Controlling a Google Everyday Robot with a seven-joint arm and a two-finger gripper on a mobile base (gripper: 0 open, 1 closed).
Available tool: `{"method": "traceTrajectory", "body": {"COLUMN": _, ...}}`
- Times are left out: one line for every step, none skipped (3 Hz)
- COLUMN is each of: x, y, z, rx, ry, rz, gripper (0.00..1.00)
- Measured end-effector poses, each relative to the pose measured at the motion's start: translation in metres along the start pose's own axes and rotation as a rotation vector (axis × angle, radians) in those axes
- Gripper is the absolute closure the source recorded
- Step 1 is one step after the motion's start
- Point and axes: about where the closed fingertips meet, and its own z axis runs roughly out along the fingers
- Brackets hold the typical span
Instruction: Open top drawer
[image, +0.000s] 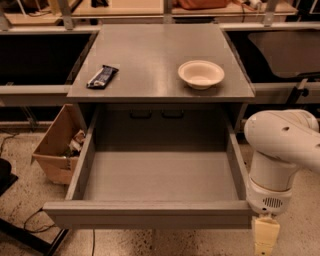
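Observation:
The top drawer of the grey cabinet is pulled far out toward me. Its deep grey box interior is empty and its plain flat front panel runs along the bottom of the view. My gripper hangs from the white arm at the drawer's front right corner, just beside the end of the front panel. Its cream-coloured lower part reaches down to the bottom edge of the view.
On the cabinet top lie a dark snack bar at the left and a white bowl at the right. A cardboard box with clutter stands on the floor to the left. Dark shelves flank the cabinet.

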Motion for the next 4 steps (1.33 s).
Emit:
{"method": "traceTrajectory", "body": {"x": 0.000, "y": 0.001, "z": -0.005, "rx": 0.000, "ry": 0.000, "rz": 0.000, "gripper": 0.62}}
{"method": "traceTrajectory", "body": {"x": 0.000, "y": 0.014, "z": -0.005, "rx": -0.020, "ry": 0.005, "rz": -0.009, "gripper": 0.90}}
{"method": "traceTrajectory", "body": {"x": 0.000, "y": 0.014, "z": -0.005, "rx": -0.019, "ry": 0.005, "rz": -0.009, "gripper": 0.74}}
{"method": "traceTrajectory", "body": {"x": -0.001, "y": 0.011, "z": -0.013, "rx": 0.000, "ry": 0.012, "rz": -0.009, "gripper": 0.51}}
